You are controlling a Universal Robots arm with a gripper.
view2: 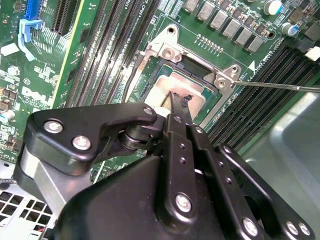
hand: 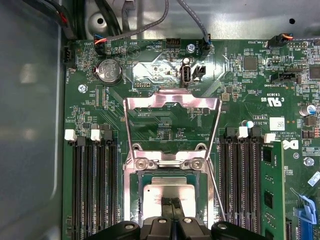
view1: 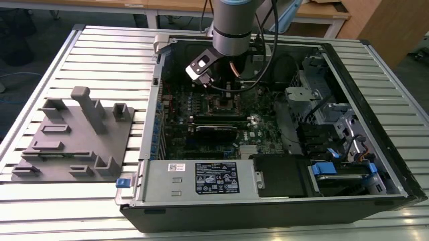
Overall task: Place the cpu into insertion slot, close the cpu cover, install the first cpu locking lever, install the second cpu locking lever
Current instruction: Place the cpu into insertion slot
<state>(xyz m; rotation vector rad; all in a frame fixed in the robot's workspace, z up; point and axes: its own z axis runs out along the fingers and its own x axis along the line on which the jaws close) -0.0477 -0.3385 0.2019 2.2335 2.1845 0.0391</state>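
I've got the arm (view1: 231, 25) reaching down into the open computer case (view1: 268, 216). The case sits on the slatted desk (view1: 100, 55), from its middle toward the edge on the exterior view's right. A grey fixture (view1: 74, 135) is near the desk's edge on the exterior view's left, close beside the case. End effector (hand: 172, 204) is right over the slot (hand: 131, 200) on the green board (hand: 240, 90). Its two fingers are pressed together with barely a slit between them, and I see nothing pinched in that slit. The tips are touching or just above the top of the cpu (hand: 157, 192); can't tell which. The cpu lies flat inside the slot's silver rim, dull metal face up, in both wrist views. The cover (hand: 172, 101) is flipped open, swung back on its hinge and lying away from the slot, board visible through its window. One thin lever rod (view2: 280, 86) sticks out sideways over the black memory slots (hand: 92, 190), not latched. Memory slots run along both sides of the slot.
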